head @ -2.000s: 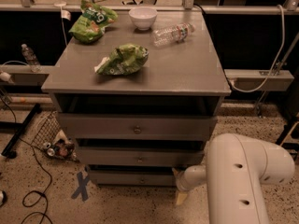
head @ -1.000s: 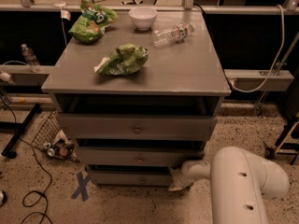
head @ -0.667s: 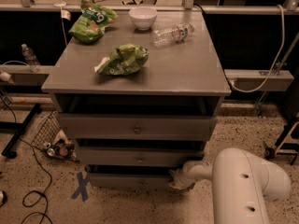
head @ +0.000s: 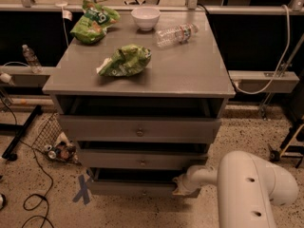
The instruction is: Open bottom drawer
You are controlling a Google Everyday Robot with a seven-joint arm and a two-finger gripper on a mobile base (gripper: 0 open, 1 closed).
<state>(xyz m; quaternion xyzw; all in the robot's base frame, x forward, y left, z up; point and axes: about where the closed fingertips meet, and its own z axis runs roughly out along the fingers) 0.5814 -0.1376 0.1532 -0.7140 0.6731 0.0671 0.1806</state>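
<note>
Bottom drawer (head: pixel 135 189), down at six o'clock on the cabinet (head: pixel 190 70), lowest and slimmest of three, right above the floor. Flat grey wooden front, small round knob (head: pixel 144 192) dead centre, dark strip of shadow along its twelve o'clock edge. Gripper (head: pixel 183 185) parked at the three o'clock end of that front, touching it just beside the corner, white arm (head: pixel 247 189) reaching in from four o'clock. Open or clamped? Cannot tell from this angle. Looks like rigid wood, no give, probably moderate in weight, likely to slide straight out if pulled square. Best hold, by judgement: the centre knob, though small and smooth, so easy to slip off. Risk of skewing and binding with a pull from the three o'clock end. Up top, well apart from the action: green bag (head: pixel 95 20) at eleven o'clock, second green bag (head: pixel 126 61) near centre, white bowl (head: pixel 145 17) at twelve, plastic bottle (head: pixel 176 33) on its side at one.
</note>
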